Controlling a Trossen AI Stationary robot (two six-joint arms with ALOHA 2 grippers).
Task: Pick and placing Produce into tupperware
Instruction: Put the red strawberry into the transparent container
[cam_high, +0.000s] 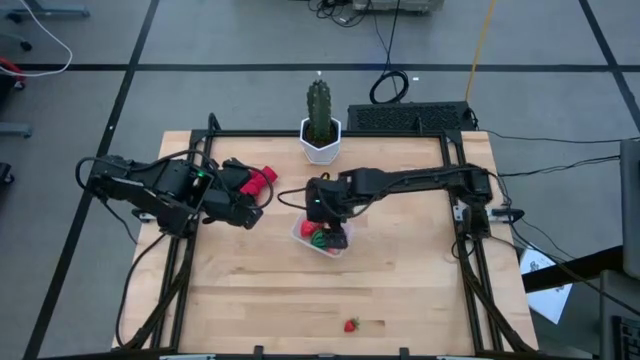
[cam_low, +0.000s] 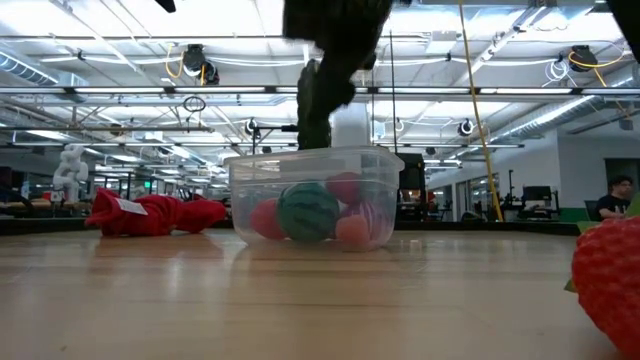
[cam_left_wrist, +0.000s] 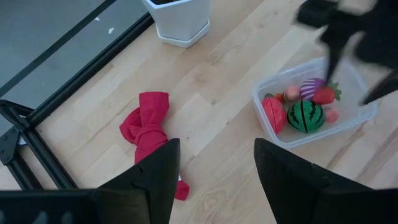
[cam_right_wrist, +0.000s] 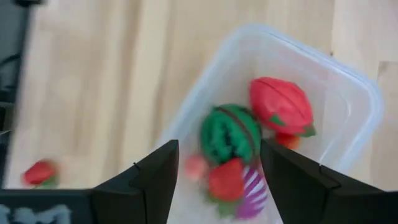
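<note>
Here the right gripper (cam_right_wrist: 214, 180) hangs open and empty over the tupperware (cam_right_wrist: 348, 87); the left gripper (cam_left_wrist: 214, 171) waits open beside it.

- The right arm is reaching in across the table's middle, its right gripper (cam_right_wrist: 214, 171) pointing down, fingers parted and holding nothing.
- The left gripper (cam_left_wrist: 214, 171) is waiting at the table's left, fingers apart, empty.

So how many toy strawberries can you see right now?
2: one strawberry inside the tupperware, one loose strawberry on the table's near edge. More could be hidden under the other produce.
</note>
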